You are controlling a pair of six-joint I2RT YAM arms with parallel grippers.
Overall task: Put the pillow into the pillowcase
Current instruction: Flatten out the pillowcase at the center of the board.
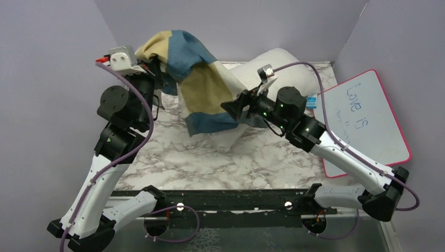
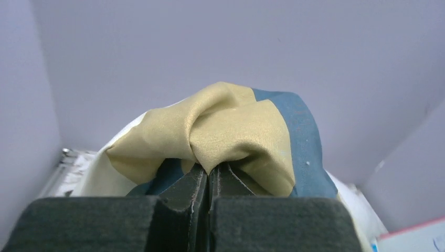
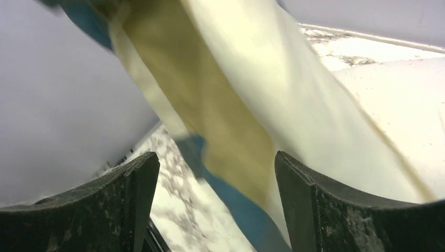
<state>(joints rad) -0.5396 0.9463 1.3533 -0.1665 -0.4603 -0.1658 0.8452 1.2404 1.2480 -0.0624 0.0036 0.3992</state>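
While the left gripper (image 2: 210,177) pinches the thin blue, tan and cream fabric pillowcase (image 1: 202,89), the right gripper (image 3: 216,165) gapes wide; the pink-rimmed whiteboard (image 1: 367,131) reads "Love is".

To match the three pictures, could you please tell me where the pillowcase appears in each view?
Top external: the pillowcase hangs upper centre, from the left gripper.
Left wrist: centre, pinched in that gripper.
Right wrist: diagonal band beyond the open right gripper.
Shared landmark: the marble table.
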